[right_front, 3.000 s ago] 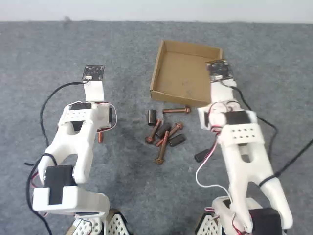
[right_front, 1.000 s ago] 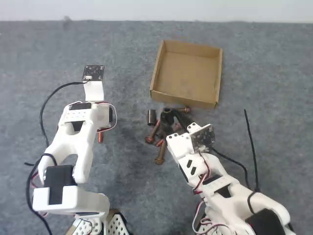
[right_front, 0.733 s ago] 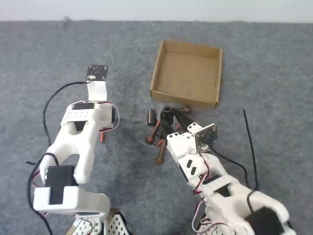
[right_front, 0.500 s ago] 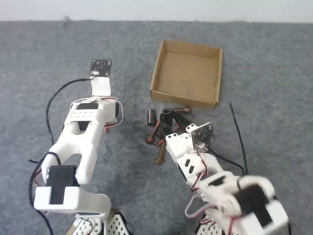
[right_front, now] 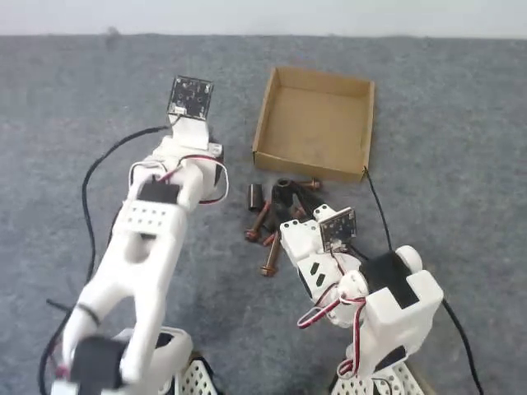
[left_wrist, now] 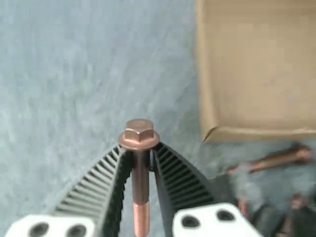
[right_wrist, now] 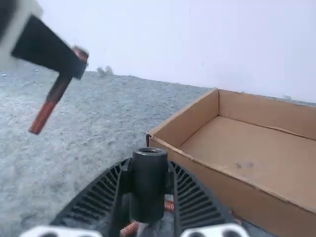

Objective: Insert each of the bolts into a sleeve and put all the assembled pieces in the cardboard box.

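The left gripper (left_wrist: 139, 145) is pinching a copper bolt (left_wrist: 140, 168) just under its hex head; the right gripper (right_wrist: 148, 170) is clamping a black sleeve (right_wrist: 148, 187) upright, at centre of the high view, just below the cardboard box (right_front: 317, 123), over the loose bolts and sleeves (right_front: 265, 220). Insertion looks to be the step in hand; next, the bolt's shank needs lining up with the sleeve's bore.

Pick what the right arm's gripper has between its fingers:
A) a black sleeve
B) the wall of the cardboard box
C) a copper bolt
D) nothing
A: in the right wrist view the right gripper is shut on an upright black sleeve, while the copper bolt sits in the left gripper.
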`<state>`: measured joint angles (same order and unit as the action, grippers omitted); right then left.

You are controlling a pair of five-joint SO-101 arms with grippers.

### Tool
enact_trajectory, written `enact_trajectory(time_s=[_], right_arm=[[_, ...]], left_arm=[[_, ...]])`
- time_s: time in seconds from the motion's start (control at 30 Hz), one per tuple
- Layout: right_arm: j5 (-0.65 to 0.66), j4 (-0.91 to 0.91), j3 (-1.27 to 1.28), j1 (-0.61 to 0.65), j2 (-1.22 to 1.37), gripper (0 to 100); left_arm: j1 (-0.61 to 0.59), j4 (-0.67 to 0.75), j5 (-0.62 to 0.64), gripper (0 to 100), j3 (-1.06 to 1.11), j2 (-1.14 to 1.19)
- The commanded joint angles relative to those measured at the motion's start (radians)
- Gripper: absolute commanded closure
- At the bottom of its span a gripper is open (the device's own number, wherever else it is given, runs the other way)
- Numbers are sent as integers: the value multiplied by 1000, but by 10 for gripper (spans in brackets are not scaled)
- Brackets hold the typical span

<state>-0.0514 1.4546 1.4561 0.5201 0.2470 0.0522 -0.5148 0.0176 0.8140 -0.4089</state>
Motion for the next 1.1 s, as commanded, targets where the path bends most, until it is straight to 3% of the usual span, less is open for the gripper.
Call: enact_trajectory(time_s=[0.0, 0.17, 0.43, 1.07], right_arm=[[15, 31, -40, -8, -8, 993], [20, 33, -38, 24, -1, 993], [17, 27, -43, 27, -1, 993], [17, 28, -48, 41, 1, 993]], left_arm=[[52, 34, -8, 989, 21, -187], [121, 146, -3, 989, 147, -344], [126, 654, 196, 989, 456, -462], [255, 637, 210, 989, 532, -512]])
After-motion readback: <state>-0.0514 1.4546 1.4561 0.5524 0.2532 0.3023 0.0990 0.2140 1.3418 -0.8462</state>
